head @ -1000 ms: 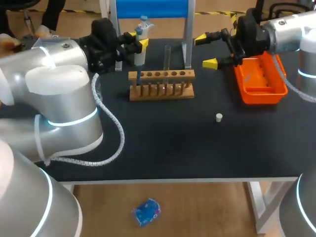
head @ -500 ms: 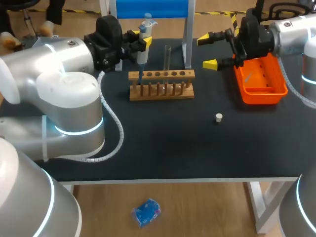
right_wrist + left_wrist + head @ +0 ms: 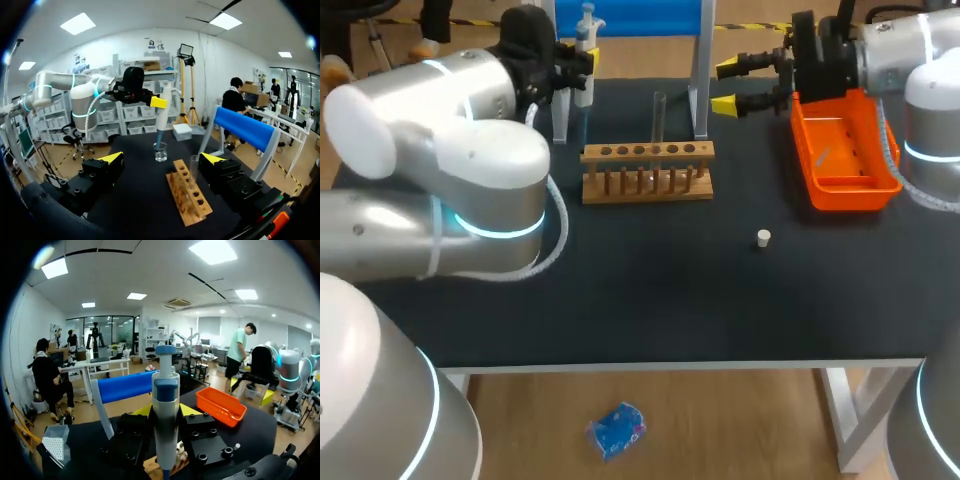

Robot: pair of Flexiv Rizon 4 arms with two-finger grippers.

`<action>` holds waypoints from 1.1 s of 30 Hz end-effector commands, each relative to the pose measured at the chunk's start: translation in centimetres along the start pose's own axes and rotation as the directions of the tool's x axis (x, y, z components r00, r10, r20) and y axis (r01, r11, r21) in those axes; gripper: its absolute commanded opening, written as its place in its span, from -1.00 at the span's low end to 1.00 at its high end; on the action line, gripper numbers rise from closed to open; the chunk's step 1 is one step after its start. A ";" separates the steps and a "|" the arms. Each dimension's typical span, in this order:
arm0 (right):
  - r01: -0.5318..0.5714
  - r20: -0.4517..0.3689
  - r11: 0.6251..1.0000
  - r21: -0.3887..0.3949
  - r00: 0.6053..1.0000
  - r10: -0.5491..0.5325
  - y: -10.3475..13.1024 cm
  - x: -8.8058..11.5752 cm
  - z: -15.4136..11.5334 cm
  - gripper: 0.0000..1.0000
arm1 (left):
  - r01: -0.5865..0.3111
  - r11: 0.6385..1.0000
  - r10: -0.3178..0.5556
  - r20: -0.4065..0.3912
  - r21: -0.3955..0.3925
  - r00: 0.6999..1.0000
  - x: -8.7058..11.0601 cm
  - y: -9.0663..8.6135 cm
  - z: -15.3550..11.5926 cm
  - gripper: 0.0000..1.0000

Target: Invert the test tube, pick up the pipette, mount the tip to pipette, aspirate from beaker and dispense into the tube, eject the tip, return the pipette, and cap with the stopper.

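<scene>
Left hand point(image 3: 582, 62) is clamped on the pipette point(image 3: 165, 405), holding it upright over the beaker point(image 3: 160, 151) at the back of the desk point(image 3: 670, 290). Right hand point(image 3: 725, 86) hangs wide open near the tube point(image 3: 660, 112), which stands mouth-up in the wooden rack point(image 3: 647, 152). My worry: the pipette's smooth, rounded plastic, so it could tilt in that grip and knock the small clear beaker over. The tube's tall, skinny glass and looks easy to clip. The little white stopper point(image 3: 764, 238) looks roundish and might roll.
</scene>
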State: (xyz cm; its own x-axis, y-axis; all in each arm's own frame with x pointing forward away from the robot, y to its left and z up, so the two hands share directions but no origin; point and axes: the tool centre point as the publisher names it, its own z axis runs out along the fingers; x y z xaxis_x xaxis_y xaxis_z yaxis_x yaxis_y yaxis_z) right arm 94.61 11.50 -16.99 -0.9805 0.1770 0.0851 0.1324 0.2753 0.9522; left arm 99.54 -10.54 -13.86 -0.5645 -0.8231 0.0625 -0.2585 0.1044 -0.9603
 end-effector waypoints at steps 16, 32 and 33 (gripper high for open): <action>-0.041 0.112 0.995 0.094 0.993 0.030 1.6 -8.9 6.4 1.00 | 0.118 0.988 -0.097 0.192 -0.101 0.977 -6.0 0.8 7.8 -1.00; -0.051 0.154 0.989 0.136 0.988 0.029 1.8 -13.6 11.6 1.00 | 0.142 0.984 -0.107 0.289 -0.104 0.951 -10.7 1.0 10.5 -1.00; -0.052 0.157 0.990 0.134 0.987 0.030 1.8 -13.8 11.7 1.00 | 0.142 0.984 -0.107 0.291 -0.104 0.951 -10.8 1.0 10.6 -1.00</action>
State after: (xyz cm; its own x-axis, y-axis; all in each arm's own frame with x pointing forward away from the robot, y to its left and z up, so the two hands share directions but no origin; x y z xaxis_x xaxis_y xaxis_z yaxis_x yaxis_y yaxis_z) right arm 108.98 19.44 -19.37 -0.9409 0.3326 0.0646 0.1987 0.3873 0.9003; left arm 113.10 -7.22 -18.17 -0.2870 -0.9542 0.0840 -0.4173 0.0456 -0.9076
